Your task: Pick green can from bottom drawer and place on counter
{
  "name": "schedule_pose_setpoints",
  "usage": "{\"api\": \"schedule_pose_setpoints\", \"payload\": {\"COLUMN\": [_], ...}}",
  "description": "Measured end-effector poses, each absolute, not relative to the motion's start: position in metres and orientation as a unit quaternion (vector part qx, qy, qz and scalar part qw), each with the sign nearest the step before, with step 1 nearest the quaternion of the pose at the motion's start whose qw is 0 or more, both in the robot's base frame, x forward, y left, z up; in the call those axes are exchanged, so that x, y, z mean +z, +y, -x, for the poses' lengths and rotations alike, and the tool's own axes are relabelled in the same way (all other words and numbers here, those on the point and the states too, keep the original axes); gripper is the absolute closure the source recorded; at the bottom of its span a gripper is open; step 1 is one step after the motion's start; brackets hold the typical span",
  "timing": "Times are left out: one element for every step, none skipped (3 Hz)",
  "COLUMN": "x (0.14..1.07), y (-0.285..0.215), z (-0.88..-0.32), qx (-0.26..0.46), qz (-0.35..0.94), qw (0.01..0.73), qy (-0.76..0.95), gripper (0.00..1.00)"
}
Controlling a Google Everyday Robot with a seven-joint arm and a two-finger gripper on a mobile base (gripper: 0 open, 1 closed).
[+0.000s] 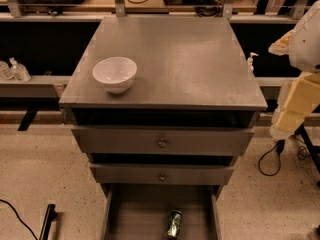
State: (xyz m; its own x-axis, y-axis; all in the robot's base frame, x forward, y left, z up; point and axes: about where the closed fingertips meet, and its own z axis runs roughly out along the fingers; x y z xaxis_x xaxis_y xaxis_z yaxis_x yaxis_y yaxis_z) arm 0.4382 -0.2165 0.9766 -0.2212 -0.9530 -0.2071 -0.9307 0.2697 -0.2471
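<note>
Green can (174, 224), 6 o'clock, deep in bottom drawer (135, 211): its walls may snag the 3 o'clock arm (300, 96); tool in sight, open.

One arm (309, 39) at far right of view, white rounded upper segment, pale yellow gripper (289, 115) below it, angled down and leftward.

Can (174, 224) in bottom drawer (142, 209), bowl (115, 74) on counter (190, 69), claw (292, 109) at right.
</note>
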Motion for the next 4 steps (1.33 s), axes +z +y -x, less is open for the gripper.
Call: {"api": "schedule_pose_setpoints", "payload": {"x": [0.977, 0.962, 0.945, 0.927], "y": [-0.217, -0.206, -0.178, -0.161], "z": [-0.438, -0.437, -0.411, -0.405], "qx": [-0.035, -0.015, 0.01, 0.016], "qz": [0.603, 0.649, 0.726, 0.77], "qw": [0.16, 0.122, 0.086, 0.074], "qy": [0.781, 0.751, 0.682, 0.633], "gripper": [0.0, 0.0, 0.0, 0.0]}}
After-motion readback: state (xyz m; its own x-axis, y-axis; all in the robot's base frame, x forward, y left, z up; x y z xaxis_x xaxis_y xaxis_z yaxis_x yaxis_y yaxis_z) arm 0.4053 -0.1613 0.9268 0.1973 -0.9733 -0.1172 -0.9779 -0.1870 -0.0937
